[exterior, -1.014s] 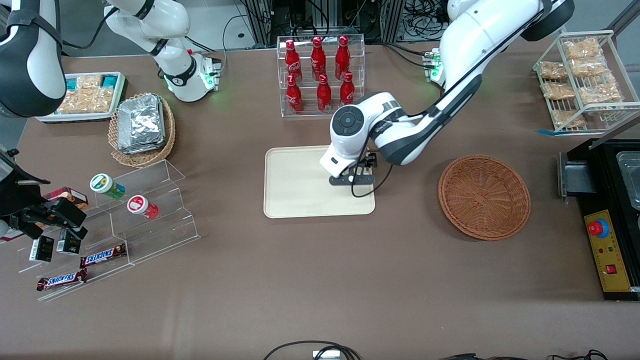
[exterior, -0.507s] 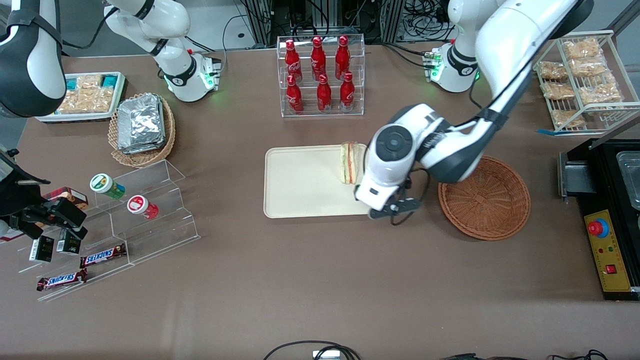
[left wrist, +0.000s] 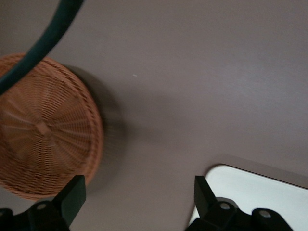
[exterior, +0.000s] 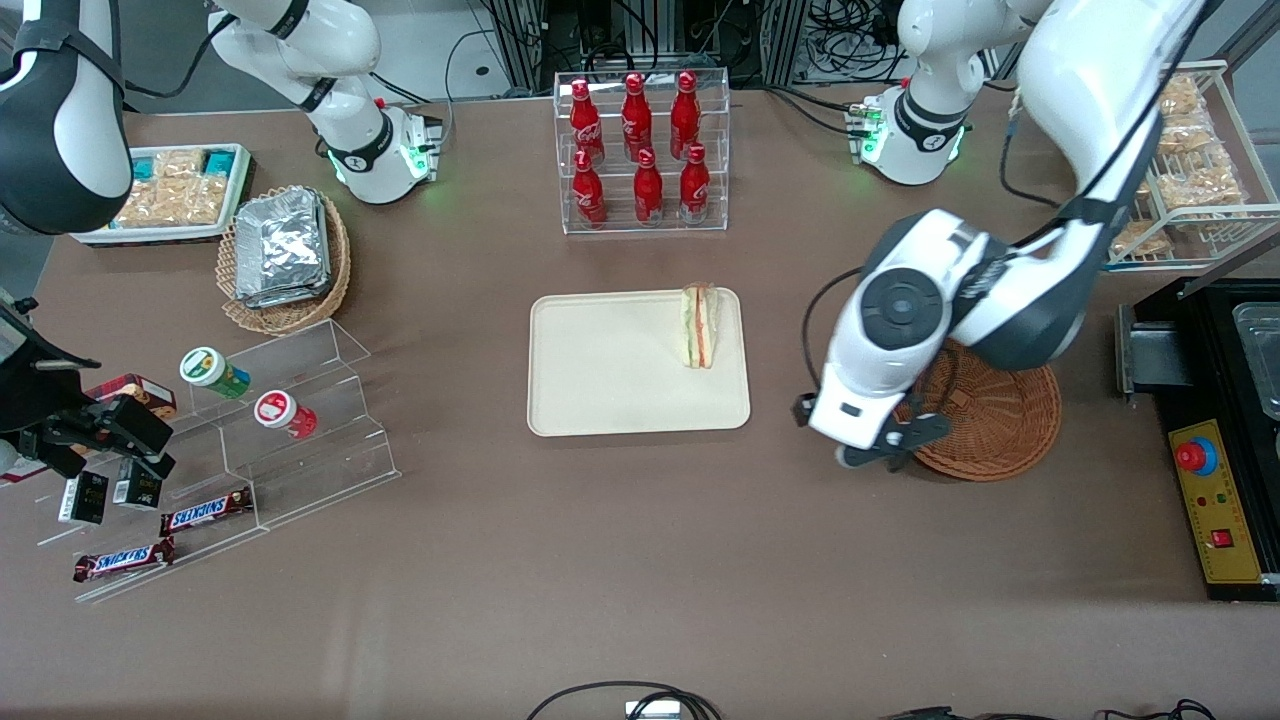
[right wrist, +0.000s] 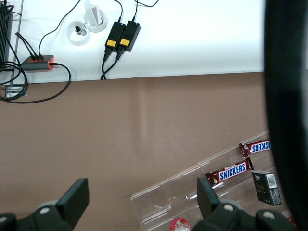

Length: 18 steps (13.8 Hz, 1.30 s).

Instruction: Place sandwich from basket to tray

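Now hand [exterior: 880,450] nearer basket [exterior: 1000,425]

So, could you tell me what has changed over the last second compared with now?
The gripper let go of the sandwich, which now stands on the tray near its edge, and the arm swung off toward the working arm's end of the table. The gripper now hangs open above the basket rim, holding nothing. The tray, the basket and the red bottles stayed put.

"SNICKERS" — printed on the chocolate bars [exterior: 122,560] [right wrist: 233,171].
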### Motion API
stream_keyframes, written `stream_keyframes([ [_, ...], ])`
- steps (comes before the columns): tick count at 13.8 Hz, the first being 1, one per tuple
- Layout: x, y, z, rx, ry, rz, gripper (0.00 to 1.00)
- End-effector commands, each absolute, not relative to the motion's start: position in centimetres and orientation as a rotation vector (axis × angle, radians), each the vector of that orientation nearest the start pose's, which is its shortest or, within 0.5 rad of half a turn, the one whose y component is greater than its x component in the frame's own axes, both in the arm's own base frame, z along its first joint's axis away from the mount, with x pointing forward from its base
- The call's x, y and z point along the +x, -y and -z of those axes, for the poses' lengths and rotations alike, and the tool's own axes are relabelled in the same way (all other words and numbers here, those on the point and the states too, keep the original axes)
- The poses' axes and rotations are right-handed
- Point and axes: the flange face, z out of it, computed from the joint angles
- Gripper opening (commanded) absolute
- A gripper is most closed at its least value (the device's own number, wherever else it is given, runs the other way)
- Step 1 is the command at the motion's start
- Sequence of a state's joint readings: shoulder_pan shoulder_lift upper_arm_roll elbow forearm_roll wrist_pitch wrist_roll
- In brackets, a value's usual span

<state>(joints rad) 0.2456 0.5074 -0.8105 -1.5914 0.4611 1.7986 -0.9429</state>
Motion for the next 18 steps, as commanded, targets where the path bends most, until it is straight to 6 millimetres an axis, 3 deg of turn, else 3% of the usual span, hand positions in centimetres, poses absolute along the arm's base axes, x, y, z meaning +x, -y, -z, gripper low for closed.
stream_keyframes([
  [1, 60.0, 21.2, -43.5, -2.971, 0.364, -0.117, 0.99],
  [2, 60.2, 18.4, -44.6, -2.987, 0.342, -0.148, 0.99],
  [5, 59.9, 13.1, -47.5, -3.013, 0.196, -0.245, 0.99],
  [6, 59.5, 12.3, -48.6, -3.02, 0.135, -0.247, 0.99],
  [10, 57.8, 4.6, -52.9, -3.047, -0.013, -0.311, 0.99],
  [12, 56.6, 2.1, -55.0, -3.049, -0.095, -0.321, 0.99],
  [14, 55.5, 0.3, -57.0, -3.072, -0.076, -0.297, 0.99],
  [18, 54.0, 2.4, -59.8, -3.066, -0.13, -0.246, 0.99],
])
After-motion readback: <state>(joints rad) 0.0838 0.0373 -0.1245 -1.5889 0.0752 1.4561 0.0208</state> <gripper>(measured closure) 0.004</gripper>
